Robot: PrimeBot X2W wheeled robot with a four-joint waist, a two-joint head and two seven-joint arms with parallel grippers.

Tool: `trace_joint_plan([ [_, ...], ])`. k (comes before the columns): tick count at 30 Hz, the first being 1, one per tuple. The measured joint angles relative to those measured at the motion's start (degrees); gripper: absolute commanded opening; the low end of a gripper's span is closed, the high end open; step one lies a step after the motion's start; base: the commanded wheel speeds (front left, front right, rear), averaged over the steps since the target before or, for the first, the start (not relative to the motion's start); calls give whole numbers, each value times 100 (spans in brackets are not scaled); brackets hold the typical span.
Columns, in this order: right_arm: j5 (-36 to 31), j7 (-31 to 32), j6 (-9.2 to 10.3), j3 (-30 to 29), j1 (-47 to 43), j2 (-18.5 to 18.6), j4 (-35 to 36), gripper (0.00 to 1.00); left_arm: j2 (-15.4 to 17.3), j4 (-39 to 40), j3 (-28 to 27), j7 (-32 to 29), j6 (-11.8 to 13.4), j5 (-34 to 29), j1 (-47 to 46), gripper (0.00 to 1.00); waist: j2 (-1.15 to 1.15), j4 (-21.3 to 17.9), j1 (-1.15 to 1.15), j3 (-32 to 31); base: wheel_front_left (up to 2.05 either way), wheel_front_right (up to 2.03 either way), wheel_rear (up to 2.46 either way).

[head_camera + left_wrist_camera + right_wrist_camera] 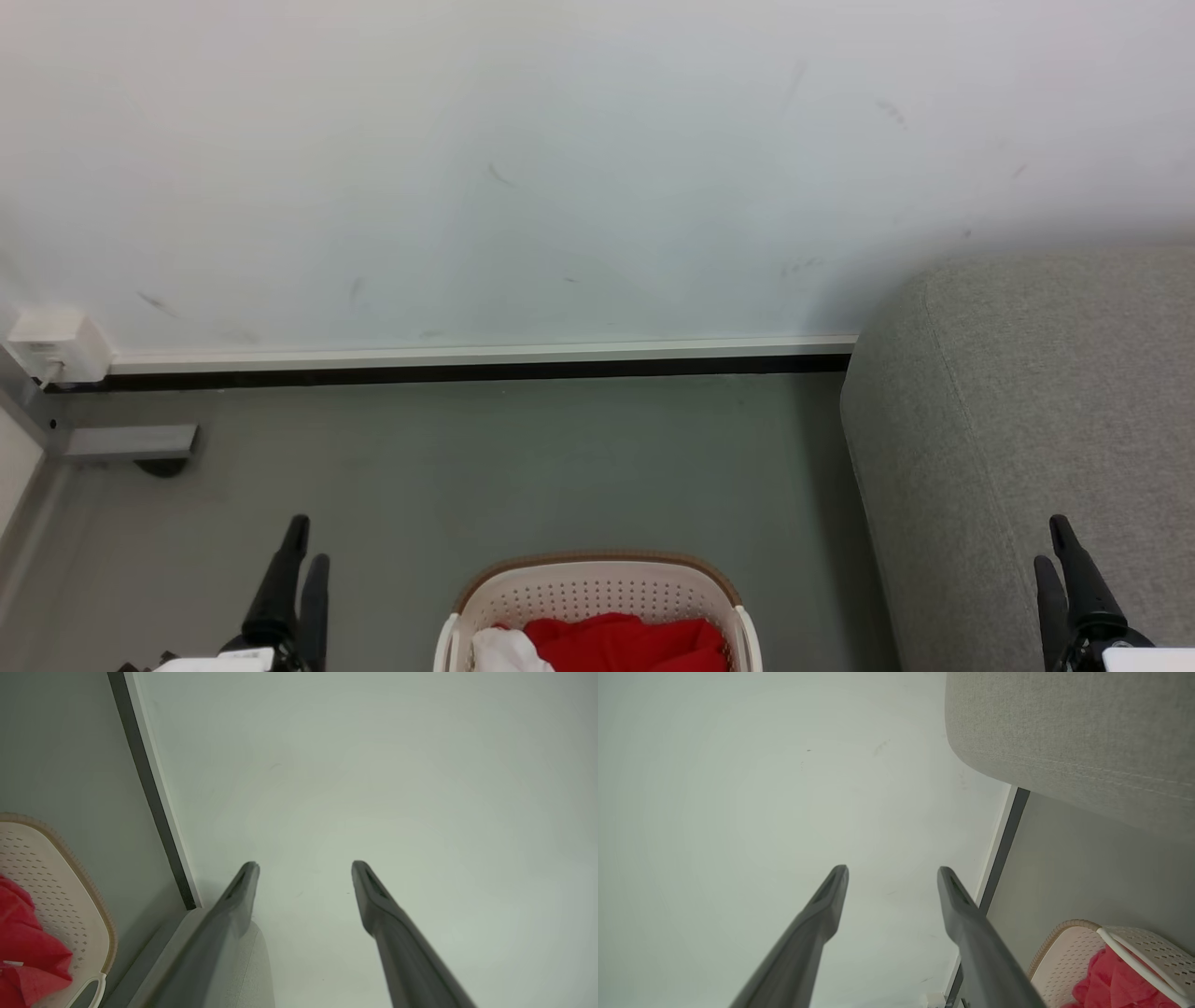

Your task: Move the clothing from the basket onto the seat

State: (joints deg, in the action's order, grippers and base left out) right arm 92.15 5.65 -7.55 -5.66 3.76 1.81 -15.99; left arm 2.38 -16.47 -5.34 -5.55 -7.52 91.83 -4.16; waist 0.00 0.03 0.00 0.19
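Observation:
The cream-white perforated basket [597, 590] with a brown rim stands on the floor at the bottom centre of the head view. Red clothing [625, 644] with a white part lies inside it. The grey woven seat [1027, 392] rises at the right, beside the basket. My left gripper [309, 541] is left of the basket and my right gripper [1050, 541] is in front of the seat. Both point at the wall, open and empty. The left wrist view shows the left gripper [305, 865], the basket [46, 877] and the clothing [28, 947]. The right wrist view shows the right gripper [893, 869], the seat [1064, 728], the basket [1069, 952] and the clothing [1115, 980].
A pale wall [560, 168] with a white and black baseboard [467, 362] runs behind the grey floor [513, 467]. A white socket box [56, 345] and a grey block [131, 441] sit at the far left by the wall.

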Motion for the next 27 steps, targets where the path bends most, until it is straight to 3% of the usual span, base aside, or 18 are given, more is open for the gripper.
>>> trace_joint_plan([
  [14,-833,-382,0,191,-46,4,127,100,-1,-174,277,372,7,-279,-37,100,0,25,0,5,0,0,0],
  [27,-2070,-683,0,361,-104,10,307,100,1,7,533,676,341,-1494,-58,100,0,55,0,7,0,0,0],
])
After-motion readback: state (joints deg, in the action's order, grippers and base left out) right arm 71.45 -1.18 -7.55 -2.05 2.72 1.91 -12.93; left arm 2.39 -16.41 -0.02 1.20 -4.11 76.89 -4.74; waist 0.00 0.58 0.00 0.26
